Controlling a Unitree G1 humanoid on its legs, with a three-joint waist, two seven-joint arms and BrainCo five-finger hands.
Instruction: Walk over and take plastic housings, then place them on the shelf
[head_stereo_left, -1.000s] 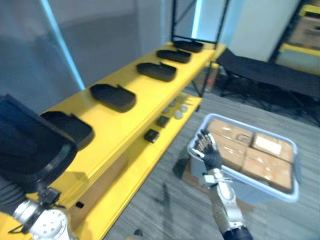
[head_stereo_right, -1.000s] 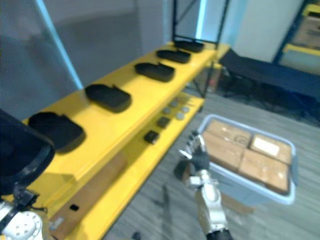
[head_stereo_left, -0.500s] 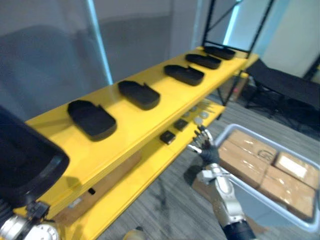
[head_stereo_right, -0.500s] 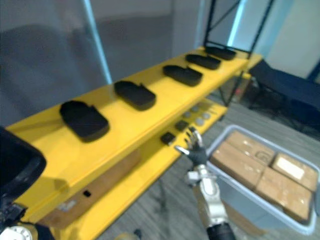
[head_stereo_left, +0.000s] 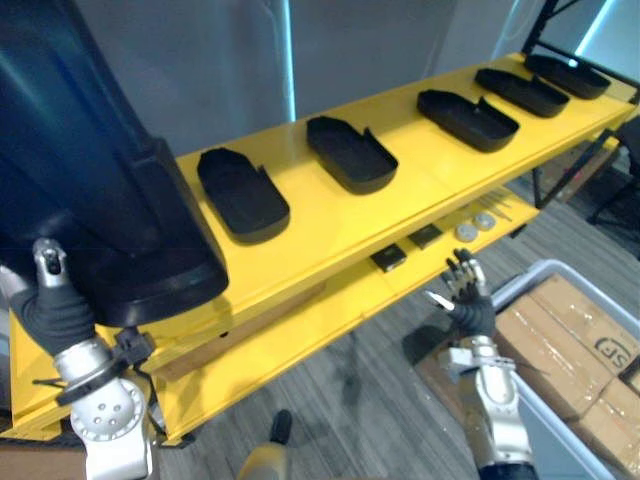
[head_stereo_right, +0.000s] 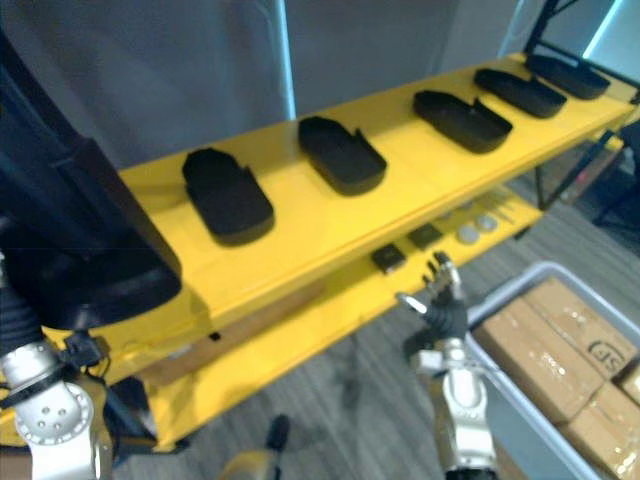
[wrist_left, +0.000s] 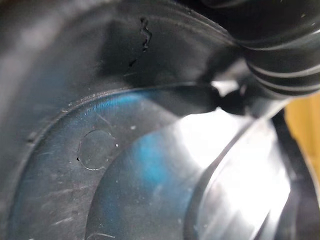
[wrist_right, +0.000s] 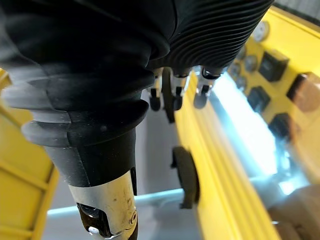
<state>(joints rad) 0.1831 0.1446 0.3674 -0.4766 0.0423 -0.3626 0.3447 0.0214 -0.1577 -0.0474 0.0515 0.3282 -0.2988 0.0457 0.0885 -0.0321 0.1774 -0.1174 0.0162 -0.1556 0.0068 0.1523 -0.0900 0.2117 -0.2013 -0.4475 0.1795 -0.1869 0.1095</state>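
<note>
Left hand (head_stereo_left: 52, 312) carrying big black plastic housing (head_stereo_left: 95, 170), shell rearing above wrist, covering near end of yellow shelf (head_stereo_left: 330, 225); how hand is gripping, cannot tell (shell hiding it). Beyond that hand, row of housings (head_stereo_left: 243, 195) lying along top deck. Right hand (head_stereo_left: 468, 300) hanging empty, fingers standing spread, just off lower deck, grey bin (head_stereo_left: 525, 275) beside it. Risk: load blocking sight of bare deck, so rim likely clipping shelf edge or shoving nearest housing; unseen grip possibly slipping.

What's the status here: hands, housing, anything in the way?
Left hand at big black housing, by top shelf left end; grip hidden. Right hand open, empty, beside lower shelf. Five housings line the top.
</note>
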